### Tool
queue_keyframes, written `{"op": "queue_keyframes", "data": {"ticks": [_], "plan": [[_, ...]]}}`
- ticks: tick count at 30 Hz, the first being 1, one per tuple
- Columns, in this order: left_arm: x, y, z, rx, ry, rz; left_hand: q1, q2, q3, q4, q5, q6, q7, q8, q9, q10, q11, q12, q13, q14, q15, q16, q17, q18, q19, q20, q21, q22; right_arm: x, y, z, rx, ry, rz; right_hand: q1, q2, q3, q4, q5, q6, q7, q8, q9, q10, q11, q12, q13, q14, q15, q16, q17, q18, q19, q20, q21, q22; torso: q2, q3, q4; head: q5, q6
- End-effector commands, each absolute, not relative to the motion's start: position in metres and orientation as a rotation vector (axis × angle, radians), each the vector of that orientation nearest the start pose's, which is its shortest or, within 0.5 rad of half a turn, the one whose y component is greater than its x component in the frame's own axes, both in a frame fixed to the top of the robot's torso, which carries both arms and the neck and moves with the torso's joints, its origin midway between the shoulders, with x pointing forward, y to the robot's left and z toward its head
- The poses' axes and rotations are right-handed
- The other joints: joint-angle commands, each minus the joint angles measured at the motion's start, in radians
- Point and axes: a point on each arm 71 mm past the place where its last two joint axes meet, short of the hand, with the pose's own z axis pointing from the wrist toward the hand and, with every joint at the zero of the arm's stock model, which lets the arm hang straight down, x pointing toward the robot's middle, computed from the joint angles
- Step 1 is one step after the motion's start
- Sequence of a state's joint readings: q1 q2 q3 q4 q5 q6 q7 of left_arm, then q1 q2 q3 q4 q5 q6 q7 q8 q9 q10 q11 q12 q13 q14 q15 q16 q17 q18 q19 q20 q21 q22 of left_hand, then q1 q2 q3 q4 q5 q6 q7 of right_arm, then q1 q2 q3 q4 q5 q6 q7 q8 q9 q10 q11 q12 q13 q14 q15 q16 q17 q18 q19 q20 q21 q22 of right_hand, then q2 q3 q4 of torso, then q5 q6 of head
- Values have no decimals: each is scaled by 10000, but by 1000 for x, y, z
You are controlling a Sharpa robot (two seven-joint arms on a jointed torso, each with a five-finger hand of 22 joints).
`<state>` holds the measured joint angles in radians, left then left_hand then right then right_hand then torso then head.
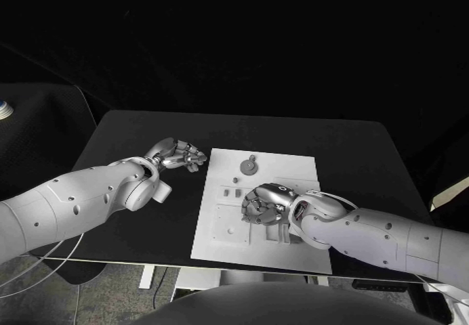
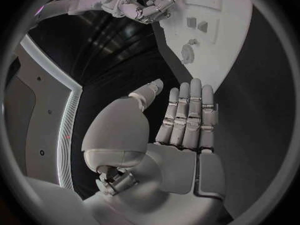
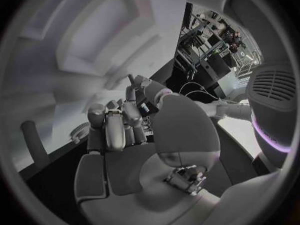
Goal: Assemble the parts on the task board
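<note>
Fingers on my right hand [image 1: 263,203] are curled down over the middle of the task board [image 1: 293,162], and from the head view I cannot tell whether they pinch a part or only press on the board; the right wrist view shows them bent in close together but hides what lies beneath. My left hand [image 1: 178,154] sits off the board's far-left corner, over the black table [image 1: 352,145], its fingers straight, side by side and holding nothing, as the left wrist view makes plain. A round part [image 1: 250,164] with a tab lies on the board's far half, apart from both hands, with small raised pieces just below it. My worry is working blind: with the right hand covering its own target, I judge a piece could tilt or jam in a slot unseen, and any downward push might shove the unheld board across the table.
</note>
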<state>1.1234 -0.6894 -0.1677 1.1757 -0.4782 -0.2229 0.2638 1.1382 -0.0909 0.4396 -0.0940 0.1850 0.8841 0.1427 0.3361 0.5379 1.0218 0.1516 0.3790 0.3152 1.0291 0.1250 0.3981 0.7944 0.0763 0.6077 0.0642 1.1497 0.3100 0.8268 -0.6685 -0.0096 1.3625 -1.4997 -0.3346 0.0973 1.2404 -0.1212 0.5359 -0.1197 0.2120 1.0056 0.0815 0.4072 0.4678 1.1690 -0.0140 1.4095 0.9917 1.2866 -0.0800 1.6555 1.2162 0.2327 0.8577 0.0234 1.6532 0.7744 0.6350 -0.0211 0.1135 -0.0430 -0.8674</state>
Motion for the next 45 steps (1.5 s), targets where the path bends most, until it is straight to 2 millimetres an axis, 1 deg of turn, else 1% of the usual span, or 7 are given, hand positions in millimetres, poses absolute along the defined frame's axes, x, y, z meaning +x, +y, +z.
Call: {"op": "queue_keyframes", "data": {"ticks": [1,16,27,30,36,40,45], "plan": [[507,225,-283,-7129,18135,-11464,-28,56,-42,-39,32,-89,13,-39,-9,-94,-3,-34,7,14,22,-66,-14,36,-64,-25,-54,11,406,-143,-352,-2131,19040,9076,3,114,64,-19,48,616,566,24,9,1,4,-49,-9,-72,-21,101,-19,136,18,47,474,-16,3,-2,-3,-5,-14],[506,225,-283,-7133,18143,-11466,-29,55,-45,-39,32,-93,13,-41,-10,-96,-3,-38,8,16,23,-76,-17,35,-65,-25,-58,13,406,-141,-351,-2138,18992,9132,3,116,71,-21,46,616,566,21,9,0,4,-50,-10,-87,-20,95,-35,136,16,47,475,-17,5,-9,7,-3,-15],[506,225,-283,-7138,18137,-11453,-30,54,-46,-38,32,-95,14,-42,-10,-98,-2,-42,9,18,23,-82,-19,34,-66,-24,-61,14,405,-137,-349,-2150,18831,9297,4,121,77,-22,46,617,566,20,9,-1,4,-51,-11,-76,-20,99,-23,136,15,46,476,-18,1,-2,6,3,-28],[506,225,-283,-7136,18142,-11458,-30,54,-47,-38,31,-96,14,-42,-10,-99,-2,-42,9,18,23,-84,-20,34,-66,-24,-62,14,405,-137,-349,-2141,18805,9295,5,123,79,-22,46,616,566,19,9,-2,4,-51,-11,-84,-20,96,-31,137,15,46,476,-18,-1,-2,2,-8,-8],[506,225,-283,-7135,18147,-11463,-30,54,-48,-38,31,-98,14,-42,-10,-100,-2,-44,10,19,24,-88,-21,33,-67,-24,-64,15,405,-136,-349,-2138,18768,9325,6,124,83,-24,46,616,566,18,10,-2,4,-51,-11,-95,-20,92,-44,137,15,46,476,-18,4,1,1,-9,-8],[506,224,-283,-7128,18156,-11480,-30,53,-48,-38,31,-99,13,-43,-10,-101,-2,-46,10,19,24,-91,-22,33,-67,-24,-65,16,405,-137,-350,-2142,18962,9227,6,124,85,-24,46,616,566,17,9,-3,4,-51,-12,-104,-20,89,-53,137,14,46,476,-19,3,-1,2,-17,2],[506,225,-283,-7142,18176,-11463,-30,53,-49,-38,31,-100,13,-43,-11,-101,-1,-47,11,20,24,-93,-22,33,-68,-24,-67,16,407,-140,-352,-2123,19054,9076,5,123,86,-25,45,615,566,15,9,-4,5,-52,-12,-164,-20,67,-119,137,13,46,476,-19,-1,-4,3,-37,-15]]}}
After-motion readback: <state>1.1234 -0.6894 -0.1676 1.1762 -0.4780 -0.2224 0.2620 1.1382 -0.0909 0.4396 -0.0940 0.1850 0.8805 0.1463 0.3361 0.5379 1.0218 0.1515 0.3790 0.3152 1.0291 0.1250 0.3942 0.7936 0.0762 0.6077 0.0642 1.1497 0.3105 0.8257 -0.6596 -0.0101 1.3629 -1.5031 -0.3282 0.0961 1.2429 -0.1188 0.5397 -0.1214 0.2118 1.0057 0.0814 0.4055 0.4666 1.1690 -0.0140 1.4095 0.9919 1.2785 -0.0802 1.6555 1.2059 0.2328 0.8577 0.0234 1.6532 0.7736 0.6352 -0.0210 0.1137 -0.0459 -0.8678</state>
